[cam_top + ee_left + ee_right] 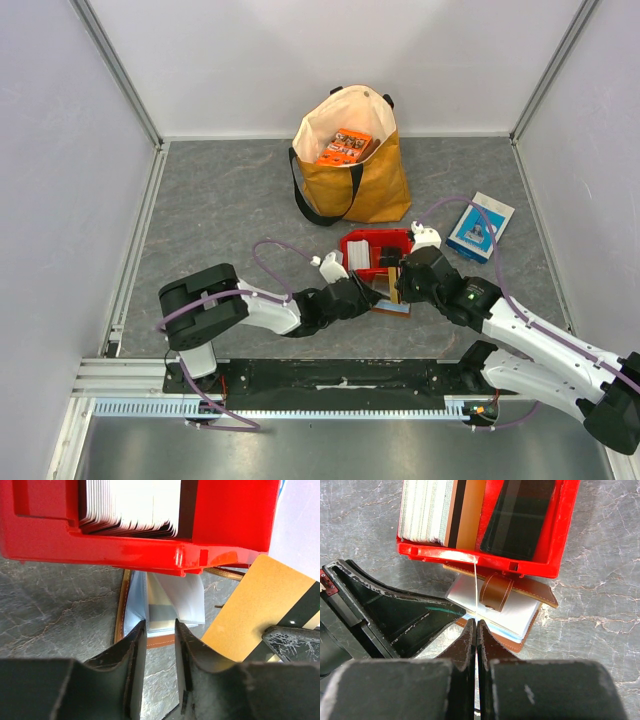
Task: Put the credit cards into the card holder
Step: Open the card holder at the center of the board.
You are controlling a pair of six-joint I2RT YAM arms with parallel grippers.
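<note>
The brown leather card holder (530,617) lies open on the table, partly under the red bin; its snap tab (495,591) is folded over the pale inner pockets. It also shows in the left wrist view (160,641) and the top view (392,307). My right gripper (477,623) is shut on a tan credit card with a black stripe (260,610), held upright just above the holder and seen edge-on as a thin white line (476,587). My left gripper (160,626) is open, its tips at the holder's near edge against the pockets. Both grippers (368,290) (398,284) meet over the holder.
The red bin (565,535) holds a row of upright white, tan and dark cards (427,510). A tan tote bag (372,185) with orange packets (345,147) stands at the back. A blue-and-white box (480,228) lies to the right.
</note>
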